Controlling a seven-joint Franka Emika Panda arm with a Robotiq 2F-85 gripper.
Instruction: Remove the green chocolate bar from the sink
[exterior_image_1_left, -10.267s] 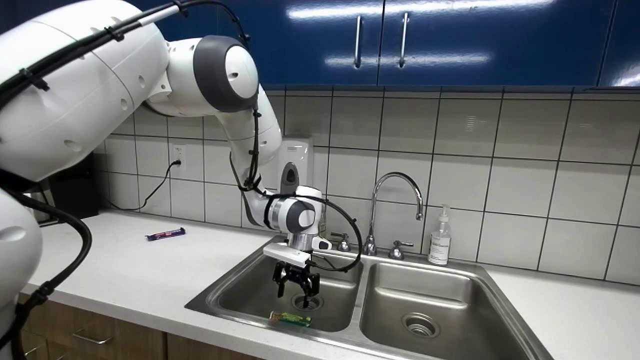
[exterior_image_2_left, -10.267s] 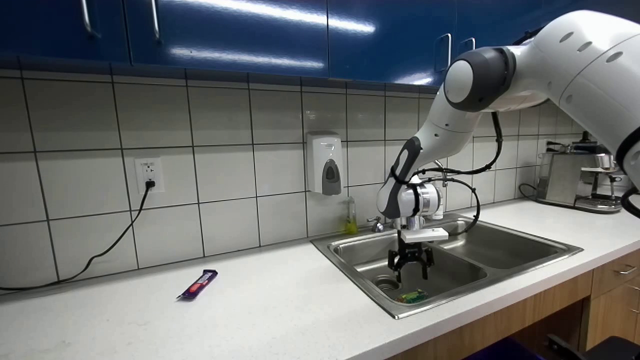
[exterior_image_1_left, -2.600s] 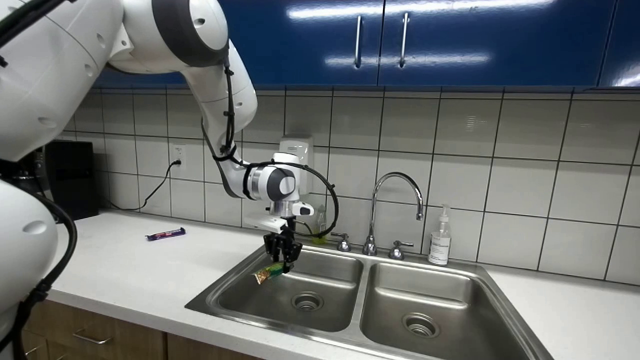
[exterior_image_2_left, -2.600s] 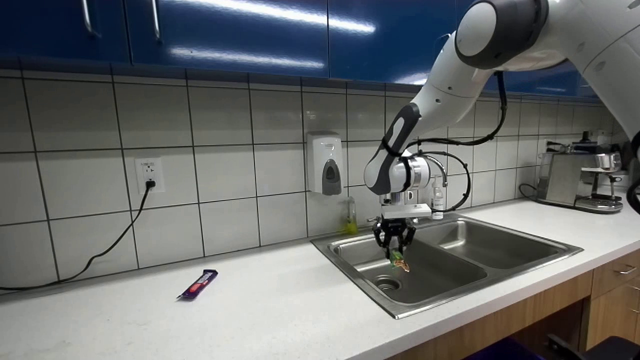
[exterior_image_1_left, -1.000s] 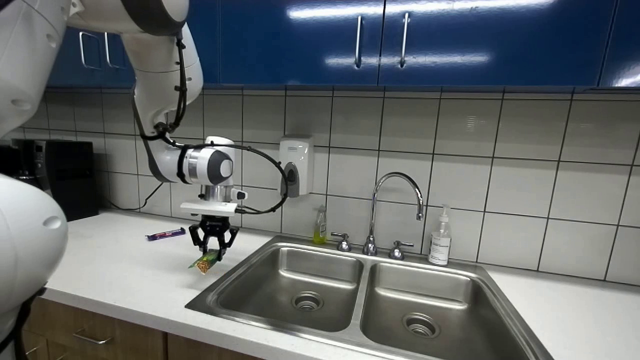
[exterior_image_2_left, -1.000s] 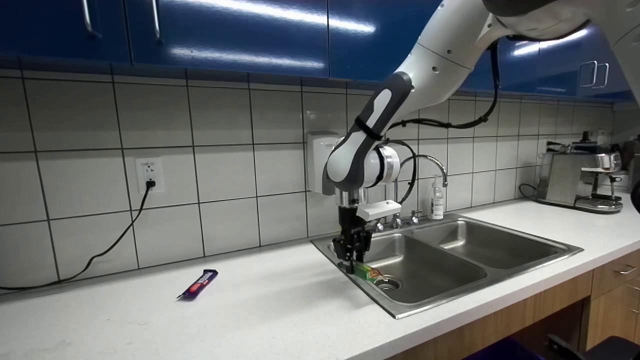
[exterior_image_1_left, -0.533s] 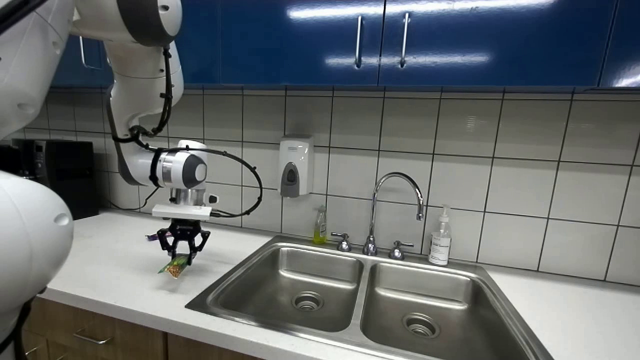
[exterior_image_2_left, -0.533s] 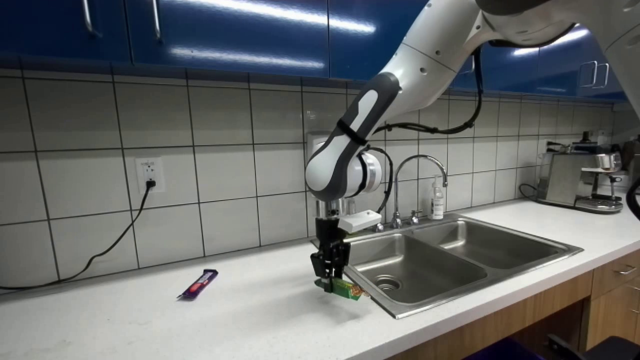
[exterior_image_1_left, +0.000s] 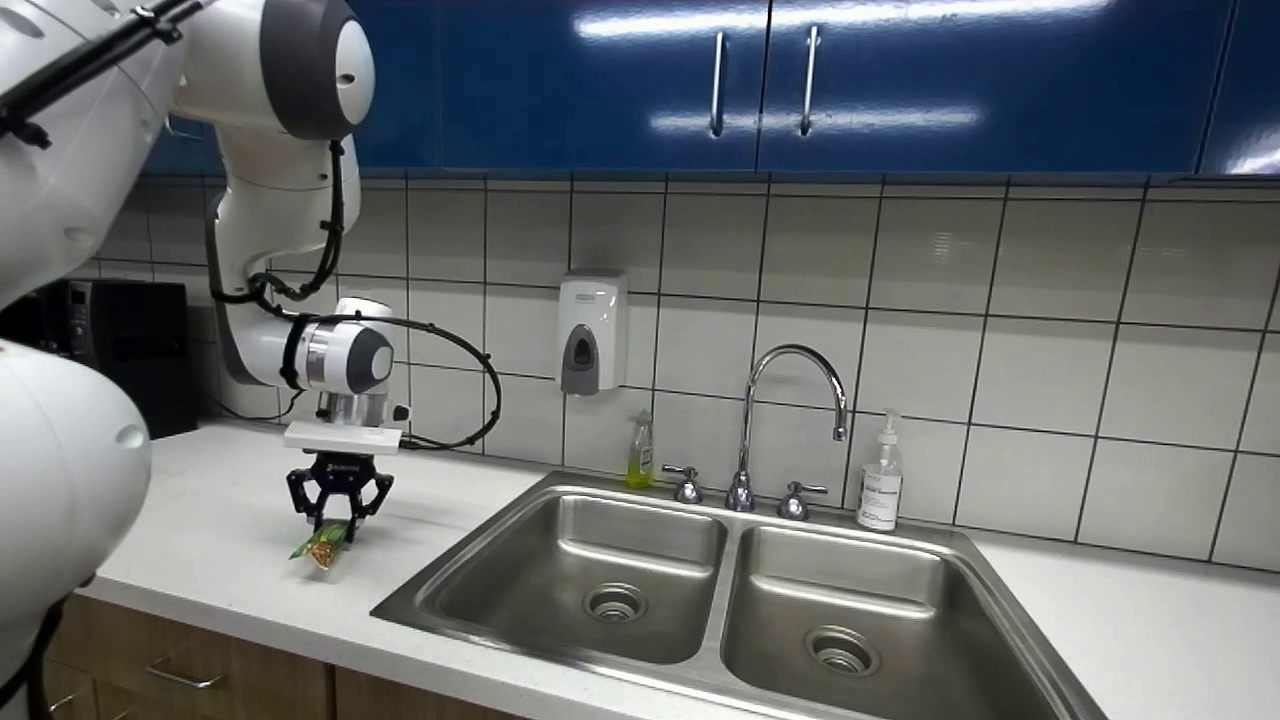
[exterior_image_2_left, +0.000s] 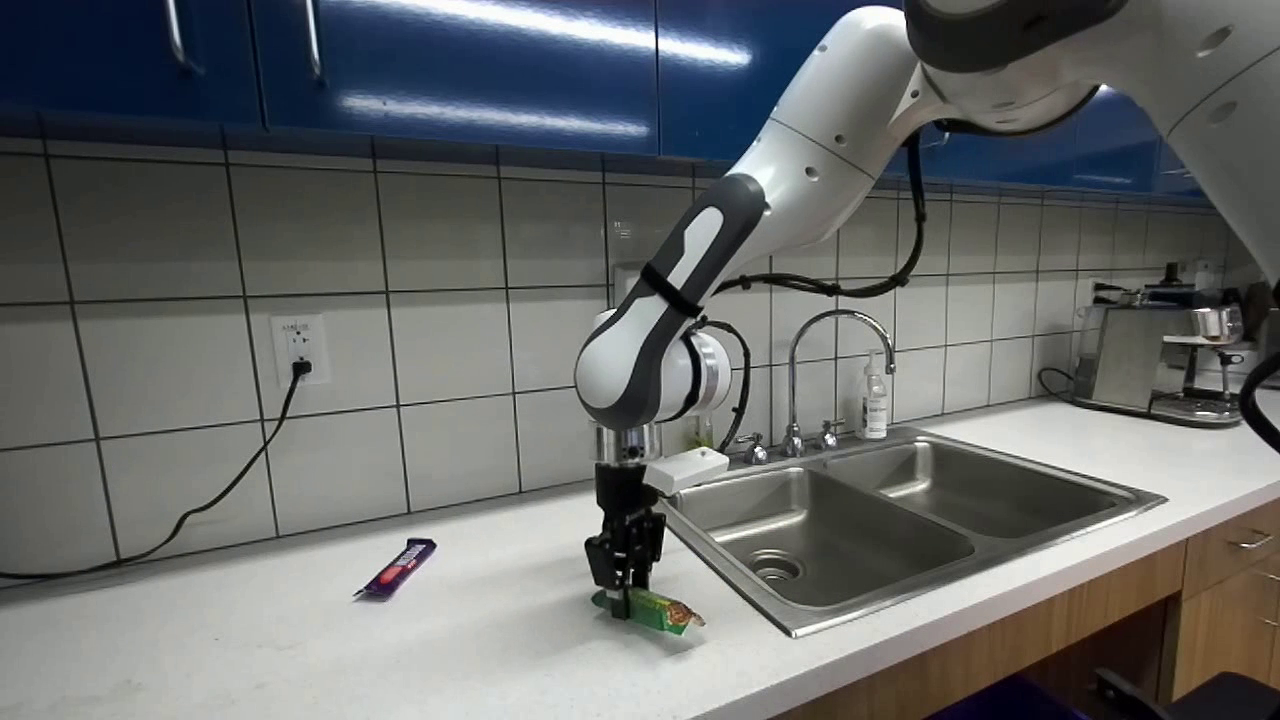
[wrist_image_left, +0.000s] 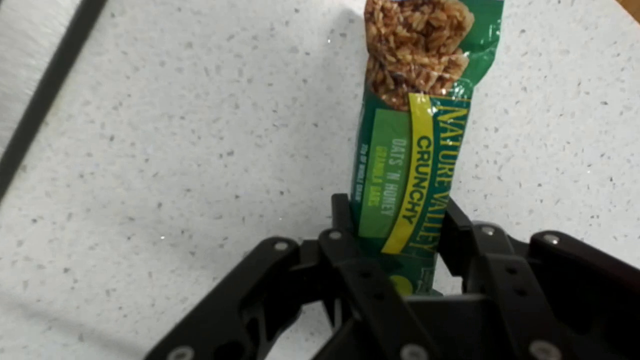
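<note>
The green granola bar is a green wrapper with a yellow stripe and a granola picture at one end. My gripper is shut on its sides near the other end, one finger along each long edge. In both exterior views the bar hangs low over the white counter, outside the sink. Whether it touches the counter I cannot tell. The gripper points straight down. The sink's rim shows at the upper left in the wrist view.
A purple wrapped bar lies on the counter farther from the sink. The chrome faucet, a yellow soap bottle and a clear pump bottle stand behind the basins. A soap dispenser hangs on the wall.
The bar lay in the basin under the open gripper; it was gripped, lifted out and carried over the counter. Over the last second, gripper and bar moved farther from the sink and lower.
</note>
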